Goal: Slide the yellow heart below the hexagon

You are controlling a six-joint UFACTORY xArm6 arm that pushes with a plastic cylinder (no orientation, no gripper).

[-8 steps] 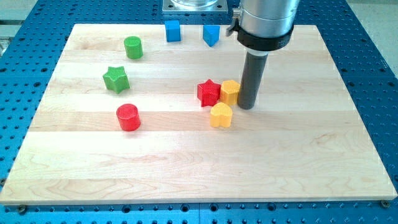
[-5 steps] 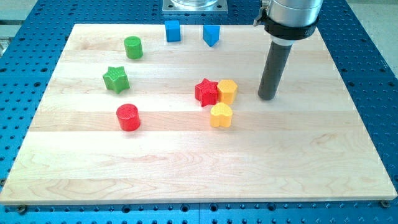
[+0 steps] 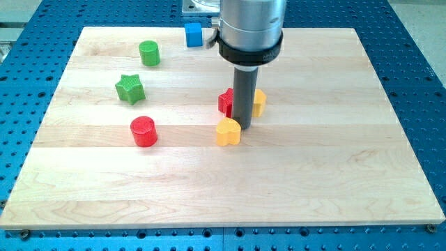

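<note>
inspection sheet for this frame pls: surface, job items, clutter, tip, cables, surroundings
Surface: pale wooden board, flat, no spills.
Job's things: yellow heart lies toward the view's bottom-left of the yellow hexagon, which is partly hidden behind the rod.
Clutter: red star partly hidden by the rod; red cylinder; green star; green cylinder; blue block at the view's top.
Grippers: none fitted; my tip sits just to the view's right of the yellow heart, at its upper edge.
Cables: nothing seen.
Surroundings: blue perforated table around the board.
</note>
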